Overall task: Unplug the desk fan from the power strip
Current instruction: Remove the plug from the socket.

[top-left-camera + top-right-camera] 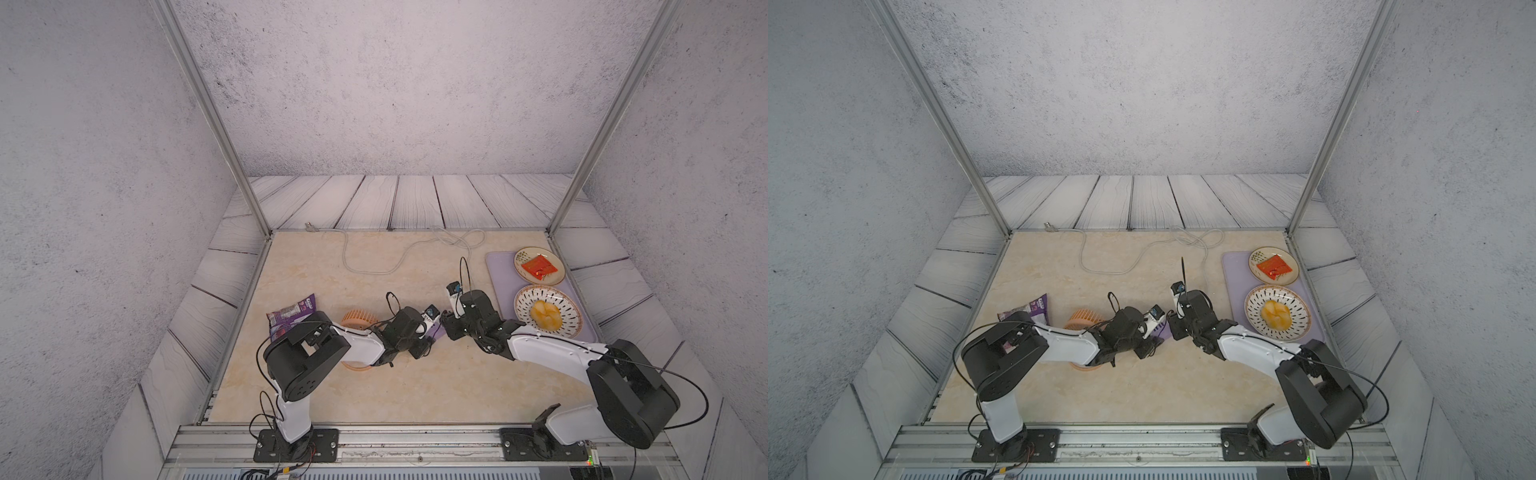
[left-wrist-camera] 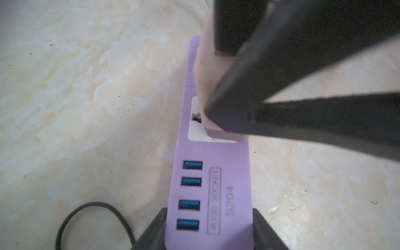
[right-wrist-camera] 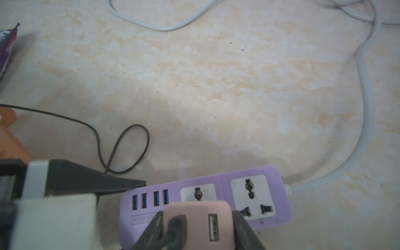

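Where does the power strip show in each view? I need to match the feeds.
Top view: power strip, purple sliver just right of centre, lower third.
Top view: power strip, purple sliver at centre, lower third.
Left wrist: power strip mid-frame, USB end nearest the camera.
Right wrist: power strip lying crosswise, both sockets showing.
Shared landmark: pink plug, in both wrist views.

1. Purple snack packet (image 1: 291,316), flat at 9 o'clock on the beige tabletop (image 1: 374,395)
2. Pale purple mat (image 1: 498,282), at 3 o'clock
3. Small plate (image 1: 519,255), at the mat's 12 o'clock end, bearing a red sachet (image 1: 539,267)
4. Black-dashed white plate (image 1: 523,299), at its 6 o'clock end, bearing yellow food (image 1: 545,314)
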